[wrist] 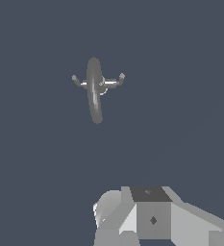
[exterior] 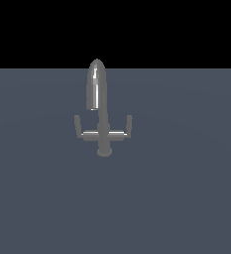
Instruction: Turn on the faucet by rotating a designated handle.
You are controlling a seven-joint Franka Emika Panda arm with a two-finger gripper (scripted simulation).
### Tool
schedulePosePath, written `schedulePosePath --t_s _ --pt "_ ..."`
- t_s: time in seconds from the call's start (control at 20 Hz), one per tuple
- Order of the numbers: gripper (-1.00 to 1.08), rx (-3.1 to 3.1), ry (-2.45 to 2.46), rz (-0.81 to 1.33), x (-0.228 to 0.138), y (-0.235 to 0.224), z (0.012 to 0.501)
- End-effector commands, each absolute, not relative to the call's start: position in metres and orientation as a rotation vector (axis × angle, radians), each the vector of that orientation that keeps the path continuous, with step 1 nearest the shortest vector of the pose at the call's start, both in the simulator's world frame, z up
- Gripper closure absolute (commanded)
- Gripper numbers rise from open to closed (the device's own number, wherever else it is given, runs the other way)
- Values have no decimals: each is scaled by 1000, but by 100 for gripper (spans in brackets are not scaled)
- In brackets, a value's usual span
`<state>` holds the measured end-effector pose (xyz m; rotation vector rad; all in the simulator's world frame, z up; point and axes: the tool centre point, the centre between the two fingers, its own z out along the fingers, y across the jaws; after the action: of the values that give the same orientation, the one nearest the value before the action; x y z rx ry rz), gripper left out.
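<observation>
While the small dull-grey metal faucet (exterior: 100, 106) with its tall arched spout stands alone near the middle of the flat slate-grey surface (exterior: 186, 198), no arm shows in the exterior view at all. Going from that view's left: the mirror-image left crossbar arm (exterior: 80, 128) with its upturned tip, then the thin upright stem on its round base, then the thin grey L-shaped handle (exterior: 123, 129), whose long axis runs level out to the right before its short tip bends up.

From the wrist view, the faucet is seen from above and well apart from the pale grey blocky gripper (wrist: 147, 216), only part of whose body shows at the frame's edge. Its fingers are out of sight, so I cannot tell whether they are spread or pressed together. As I judge it, the approach has not begun; the coming move must carry the gripper down and across to the handle's bent tip.
</observation>
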<state>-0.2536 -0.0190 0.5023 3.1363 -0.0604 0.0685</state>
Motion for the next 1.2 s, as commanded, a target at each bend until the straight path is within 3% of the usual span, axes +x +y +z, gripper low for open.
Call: schedulePosePath --t_s 0.0,0.55,1.15 --pt "108 3136 -60 68 -254 -19 502" --pt "108 3205 -112 21 -234 -29 492" --pt "108 3416 -291 -145 -177 -59 450"
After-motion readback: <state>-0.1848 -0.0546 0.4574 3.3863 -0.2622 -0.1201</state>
